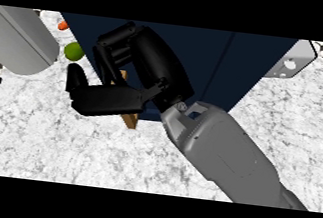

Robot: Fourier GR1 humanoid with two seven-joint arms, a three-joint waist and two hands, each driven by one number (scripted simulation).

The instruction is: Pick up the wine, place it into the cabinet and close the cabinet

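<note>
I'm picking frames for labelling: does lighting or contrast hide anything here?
Head view: the light is flat, with no glare on the marble counter; the black right hand merges with the dark cabinet behind it, so its outline is hard to trace; the grey forearm stands out clearly.

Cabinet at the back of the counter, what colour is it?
The box-shaped cabinet is dark navy blue, best seen in the head view.

The surface (57,134) looks like mottled white-grey stone, the cabinet (229,63) smooth matt navy, the right robot hand (161,71) smooth black plastic with a dull sheen, its forearm (226,153) smooth grey.
</note>
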